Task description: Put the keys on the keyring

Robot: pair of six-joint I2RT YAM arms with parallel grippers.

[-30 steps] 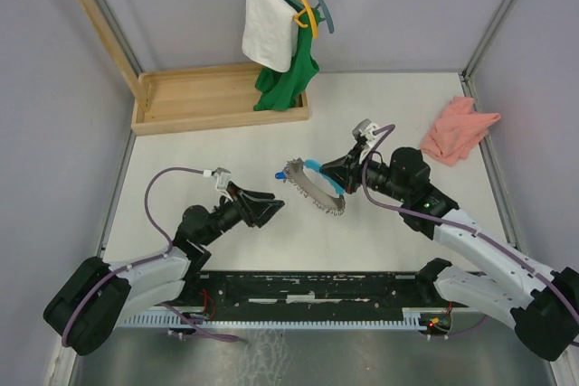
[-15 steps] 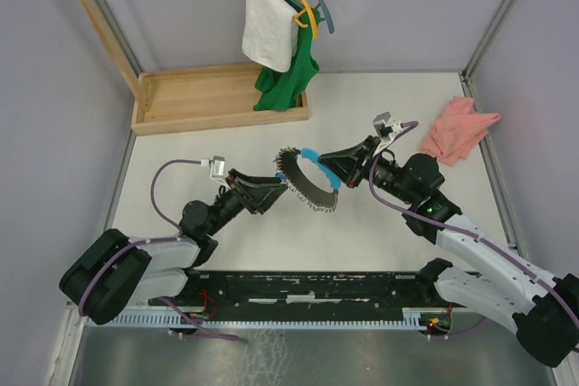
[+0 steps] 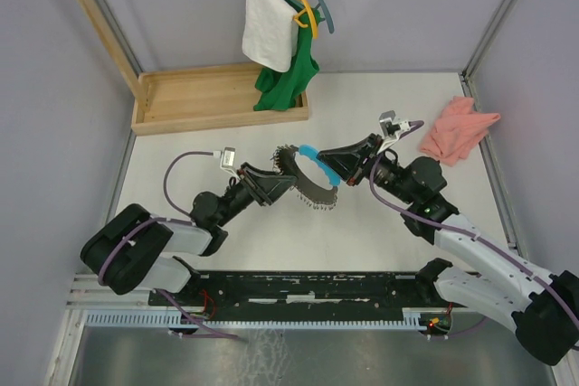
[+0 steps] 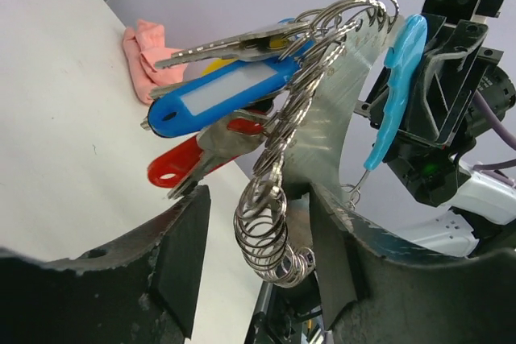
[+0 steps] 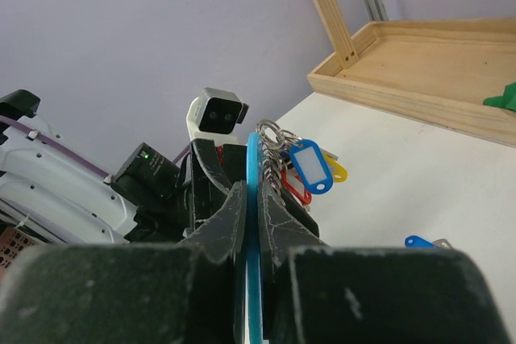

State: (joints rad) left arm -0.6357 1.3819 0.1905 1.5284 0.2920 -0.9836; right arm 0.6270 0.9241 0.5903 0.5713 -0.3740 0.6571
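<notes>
- Keyring: a bunch of stacked wire rings w/ a curved metal plate, held up off the table between the two arms.
- R gripper: jaws pinched tight on the light-blue strip at the keyring's far side, as seen from L wrist cam. The strip sits edge-on between the fingers in R wrist cam.
- L gripper: jaws apart, roughly halfway, straddling the keyring's lower rings. Its fingers stand either side of them. One finger is clear of the rings, the other is close by the plate; contact there can't be told. No grip seen.
- Red-head key: hangs out sideways from the keyring, just below the blue tag. It's threaded on a ring.
- Blue tag, w/ white label window, is in the same fan of keys off the keyring, a yellow tag behind it.
- Blue-head key: lies flat on the table, apart from the keyring, not on it.
- Pink cloth: well off to the keyring's R side.
- Wooden tray: beyond the keyring, toward the back L.
</notes>
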